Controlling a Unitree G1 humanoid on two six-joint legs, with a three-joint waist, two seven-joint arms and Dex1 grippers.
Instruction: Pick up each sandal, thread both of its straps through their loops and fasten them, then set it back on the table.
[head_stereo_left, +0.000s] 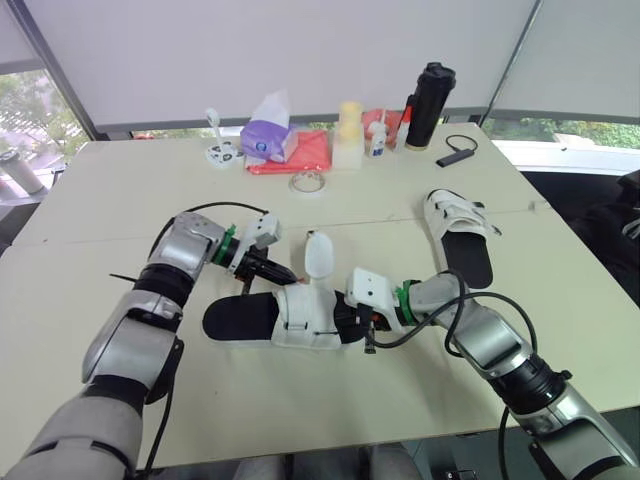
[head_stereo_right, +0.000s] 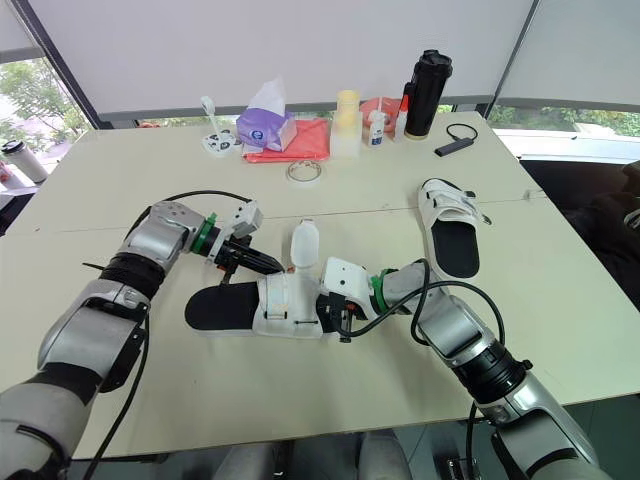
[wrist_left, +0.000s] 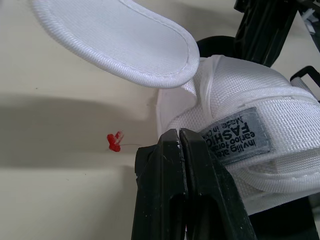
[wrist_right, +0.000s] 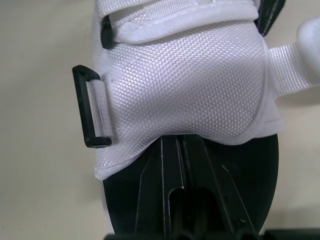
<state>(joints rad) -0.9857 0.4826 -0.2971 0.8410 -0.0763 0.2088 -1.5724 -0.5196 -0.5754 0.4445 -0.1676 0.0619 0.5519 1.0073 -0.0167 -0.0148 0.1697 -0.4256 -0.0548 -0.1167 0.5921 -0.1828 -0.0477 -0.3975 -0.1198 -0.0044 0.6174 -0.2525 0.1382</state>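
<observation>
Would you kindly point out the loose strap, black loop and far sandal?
loose strap (head_stereo_left: 318, 257), left eye view, middle of the white flap.
black loop (wrist_right: 81, 107), right wrist view, its outer bar.
far sandal (head_stereo_left: 470, 258), left eye view, black footbed.

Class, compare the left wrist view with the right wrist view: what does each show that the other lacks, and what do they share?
Left wrist view: a loose white strap, a grey label and a red tag on the table, beyond the shut left tool. Right wrist view: an empty black loop on its webbing tab, beyond the right tool. Both: the sandal's white woven upper.
</observation>
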